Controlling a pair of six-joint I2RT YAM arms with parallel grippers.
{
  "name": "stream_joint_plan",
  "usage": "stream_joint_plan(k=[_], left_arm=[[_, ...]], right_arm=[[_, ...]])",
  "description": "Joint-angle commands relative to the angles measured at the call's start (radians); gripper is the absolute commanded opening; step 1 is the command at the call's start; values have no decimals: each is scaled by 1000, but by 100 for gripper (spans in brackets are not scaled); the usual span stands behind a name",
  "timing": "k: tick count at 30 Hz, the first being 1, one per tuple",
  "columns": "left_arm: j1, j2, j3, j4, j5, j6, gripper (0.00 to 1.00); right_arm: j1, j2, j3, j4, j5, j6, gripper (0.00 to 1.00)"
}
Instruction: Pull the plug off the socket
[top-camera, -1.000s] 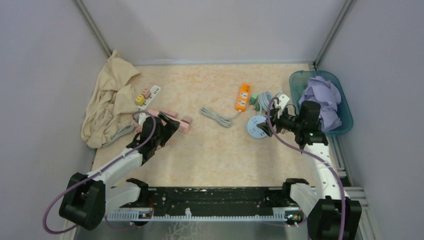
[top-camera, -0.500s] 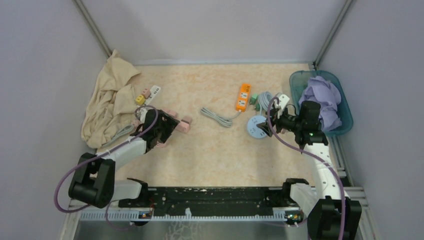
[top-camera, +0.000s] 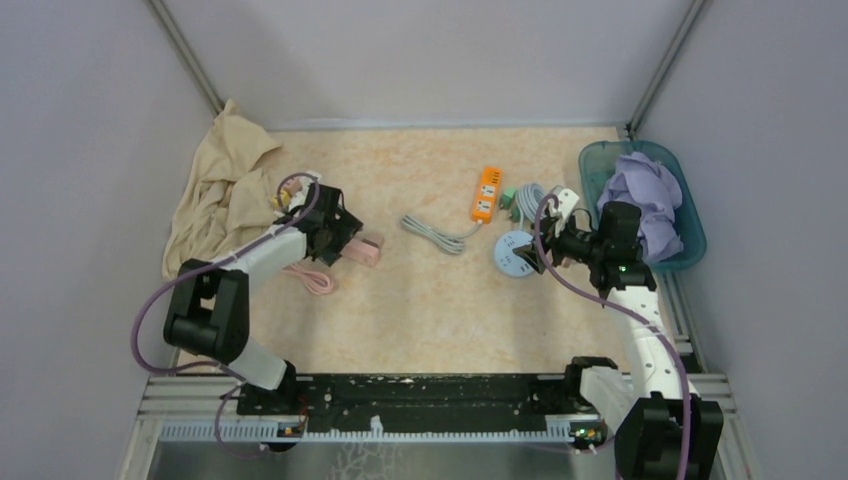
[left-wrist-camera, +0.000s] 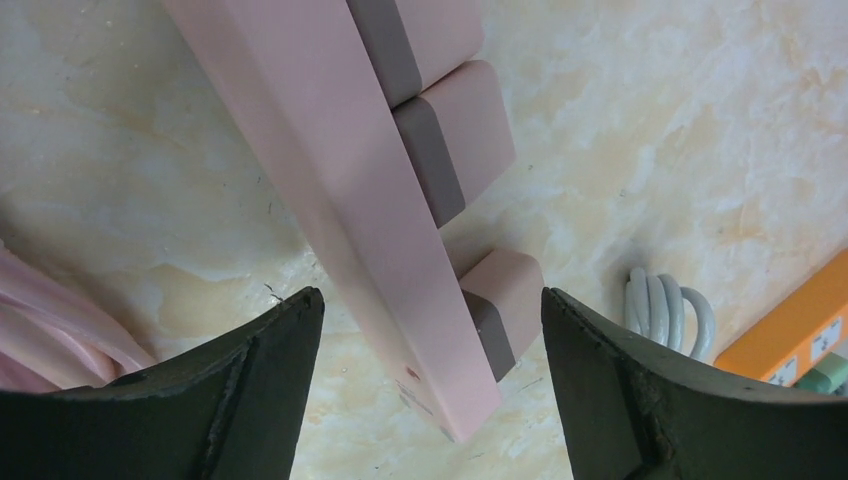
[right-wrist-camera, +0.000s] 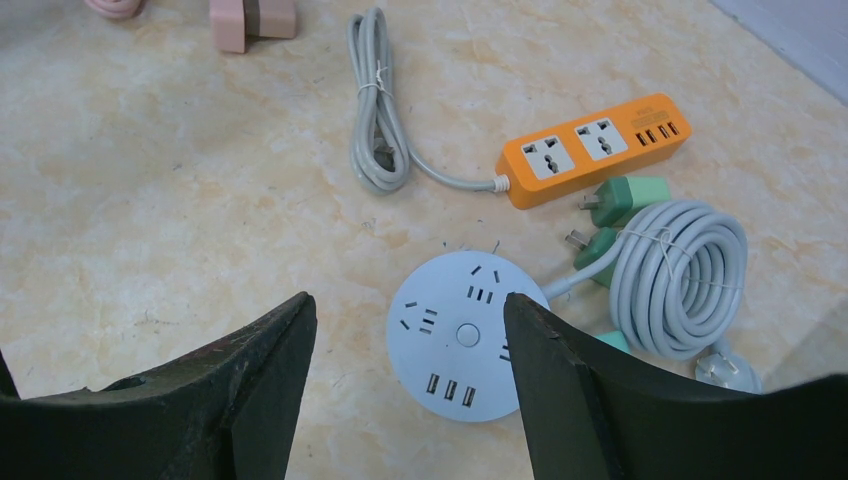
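Note:
A pink socket strip (left-wrist-camera: 345, 190) lies on the marbled table, with pink plugs (left-wrist-camera: 455, 140) seated along its right side. The plug nearest the strip's end (left-wrist-camera: 505, 305) is also plugged in. My left gripper (left-wrist-camera: 432, 296) is open, its jaws straddling the end of the strip and that last plug without touching either. From above, the left gripper (top-camera: 345, 240) covers most of the strip (top-camera: 362, 254). My right gripper (right-wrist-camera: 408, 300) hangs open over a round white socket (right-wrist-camera: 465, 335) and holds nothing.
An orange power strip (top-camera: 486, 193) with a grey cable (top-camera: 432, 234) lies mid-table. Green plugs with a coiled white cable (top-camera: 528, 197) are beside it. A beige cloth (top-camera: 222, 205) sits far left, a teal basket (top-camera: 690, 262) of purple cloth far right, and a pink cable (top-camera: 315, 280) near the left arm.
My left arm has swung up the table and now reaches over the pink strip, uncovering the pink cable. Its jaws narrowed a little. The right arm has not moved.

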Motion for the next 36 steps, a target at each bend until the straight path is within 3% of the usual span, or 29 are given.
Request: stream_joint_plan(k=[1, 11, 21, 24, 29, 36], left_arm=[[5, 62, 75, -148, 5, -2, 84], [5, 86, 90, -146, 5, 19, 80], [5, 106, 101, -167, -3, 24, 69], [6, 104, 101, -166, -4, 29, 62], [5, 86, 82, -144, 2, 44, 41], [5, 55, 26, -78, 28, 68, 31]], right_arm=[[1, -16, -1, 44, -28, -19, 69], [1, -16, -1, 42, -27, -20, 69], [1, -18, 0, 41, -28, -20, 69], [1, -19, -1, 41, -28, -20, 69], [1, -21, -1, 41, -28, -22, 69], [1, -23, -1, 41, -28, -22, 69]])
